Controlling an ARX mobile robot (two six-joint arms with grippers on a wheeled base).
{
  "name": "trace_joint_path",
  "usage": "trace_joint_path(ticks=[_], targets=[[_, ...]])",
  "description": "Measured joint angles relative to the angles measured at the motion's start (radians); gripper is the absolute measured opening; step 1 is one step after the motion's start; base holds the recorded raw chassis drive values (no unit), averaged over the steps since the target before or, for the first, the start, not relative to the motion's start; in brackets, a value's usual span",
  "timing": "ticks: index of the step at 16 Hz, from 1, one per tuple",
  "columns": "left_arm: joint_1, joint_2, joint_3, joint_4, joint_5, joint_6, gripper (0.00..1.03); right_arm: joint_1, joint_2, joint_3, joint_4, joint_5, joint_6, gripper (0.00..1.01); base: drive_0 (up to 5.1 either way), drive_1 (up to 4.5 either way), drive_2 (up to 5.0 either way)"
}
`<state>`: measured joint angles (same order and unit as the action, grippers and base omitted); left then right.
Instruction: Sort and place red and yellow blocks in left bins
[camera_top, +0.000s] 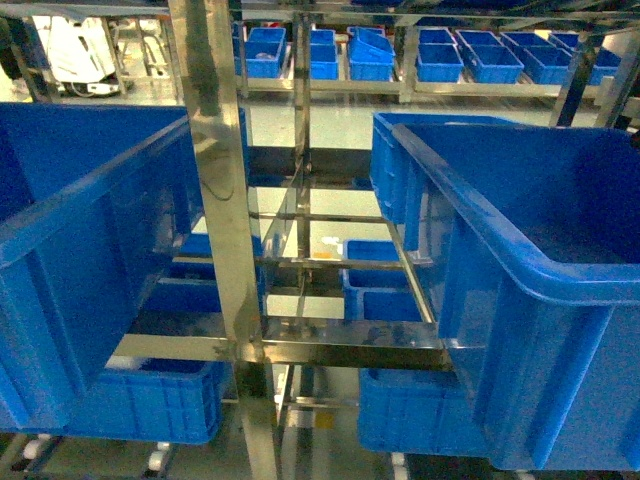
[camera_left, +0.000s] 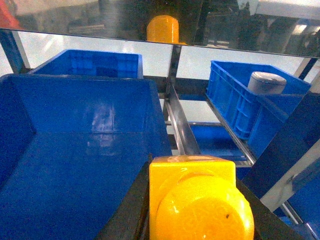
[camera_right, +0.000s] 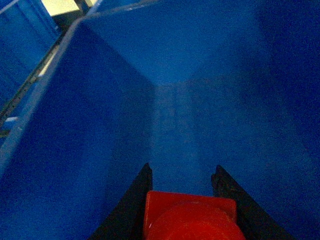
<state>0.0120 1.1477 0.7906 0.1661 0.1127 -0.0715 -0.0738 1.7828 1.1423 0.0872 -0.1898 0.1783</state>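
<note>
In the left wrist view, my left gripper (camera_left: 192, 172) is shut on the yellow block (camera_left: 195, 200). One round stud of the block faces the camera. The gripper hangs over the near right corner of a large deep blue bin (camera_left: 80, 105), whose floor shows bare. My right gripper (camera_right: 182, 172) is shut on the red block (camera_right: 190, 215), at the top of another deep blue bin (camera_right: 100, 125) with nothing on its floor. The head view shows a large bin at the left (camera_top: 70, 260) and one at the right (camera_top: 540, 230), with just the tip of my right gripper at the right edge.
A shiny steel rack upright (camera_top: 225, 200) and cross rails stand between the two big bins. Smaller blue crates (camera_top: 470, 60) line a far shelf, and more sit on a lower level (camera_top: 380, 290). A crate holding a grey cylinder (camera_left: 267, 82) stands to the right of my left gripper.
</note>
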Motion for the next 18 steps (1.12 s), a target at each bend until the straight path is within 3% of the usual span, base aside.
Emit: trace_joint_path(ticks=[2, 5, 7, 10, 12, 14, 18], targets=[[0.0, 0.0, 0.0, 0.0, 0.0, 0.0, 0.27, 0.006, 0.064, 0.068, -0.037, 0.011, -0.01, 0.29, 0.0, 0.0, 0.0], [0.0, 0.0, 0.0, 0.0, 0.0, 0.0, 0.27, 0.007, 0.186, 0.159, 0.017, 0.074, -0.043, 0.29, 0.0, 0.0, 0.0], [0.0, 0.0, 0.0, 0.0, 0.0, 0.0, 0.27, -0.024, 0.267, 0.167, 0.034, 0.105, -0.069, 0.29, 0.0, 0.0, 0.0], [0.0, 0.0, 0.0, 0.0, 0.0, 0.0, 0.27, -0.061, 0.304, 0.166, 0.052, 0.109, -0.082, 0.29, 0.0, 0.0, 0.0], [0.0, 0.0, 0.0, 0.0, 0.0, 0.0, 0.27, -0.061, 0.293, 0.156, 0.119, 0.109, -0.082, 0.29, 0.0, 0.0, 0.0], [0.0, 0.0, 0.0, 0.0, 0.0, 0.0, 0.27, -0.039, 0.266, 0.153, 0.152, 0.088, -0.067, 0.47, 0.0, 0.0, 0.0], [0.0, 0.0, 0.0, 0.0, 0.0, 0.0, 0.27, 0.023, 0.103, 0.101, 0.093, 0.074, -0.056, 0.96, 0.0, 0.0, 0.0]])
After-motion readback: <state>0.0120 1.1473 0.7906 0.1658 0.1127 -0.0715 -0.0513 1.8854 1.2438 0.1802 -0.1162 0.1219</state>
